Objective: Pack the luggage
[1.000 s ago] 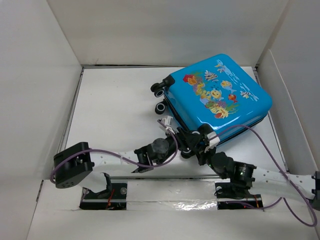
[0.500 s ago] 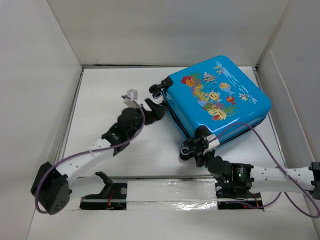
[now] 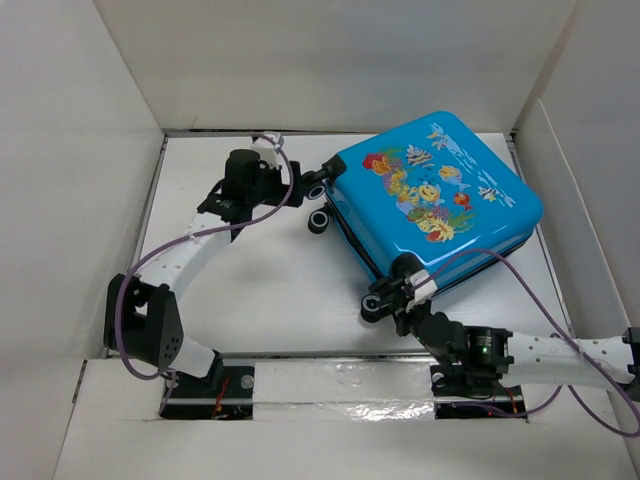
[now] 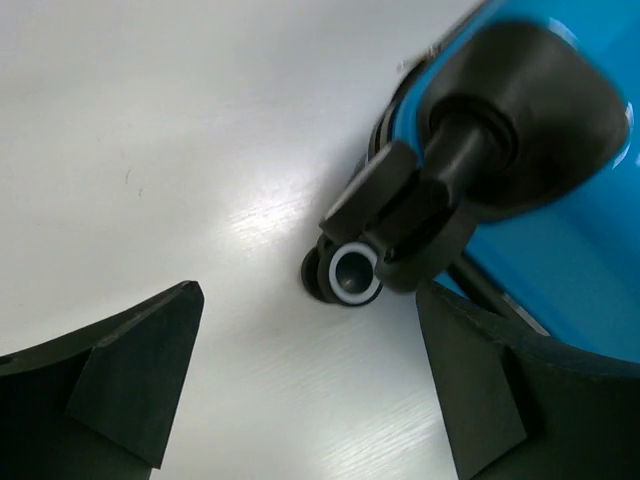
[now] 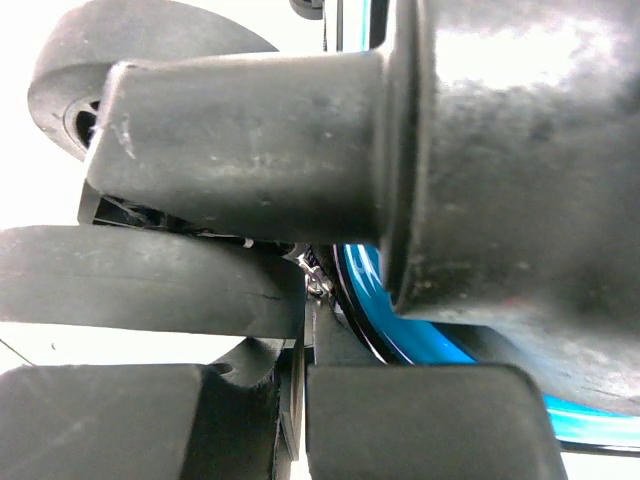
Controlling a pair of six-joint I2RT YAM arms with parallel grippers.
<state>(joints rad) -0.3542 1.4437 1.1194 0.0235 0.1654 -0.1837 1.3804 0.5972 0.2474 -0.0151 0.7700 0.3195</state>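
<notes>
One: Two hands show in our views. Where do we see the suitcase?

Two: We see it lying flat and closed on the white worktop, at the far right. Its fish print faces up, and it sits at an angle to the white walls. Its wheeled end faces left.

One: And our left hand?

Two: We have that arm stretched out to the far corner of the wheeled end, with the hand at the far wheel. From the left wrist we see its fingers spread wide. The wheel juts out above the worktop ahead of them and touches neither.

One: We count a second wheel just beside that one, nearer to us.

Two: Yes, and a third wheel at the near corner, where our right hand sits against the suitcase.

One: How does the right hand stand?

Two: From the right wrist we see its fingers drawn narrow, almost together. They are close under that wheel and its thick black stem, and a strip of the blue shell shows just behind. We cannot tell whether anything is pinched in the thin gap.

One: We also see a purple cable looping over the right arm, near the suitcase's near edge.
</notes>
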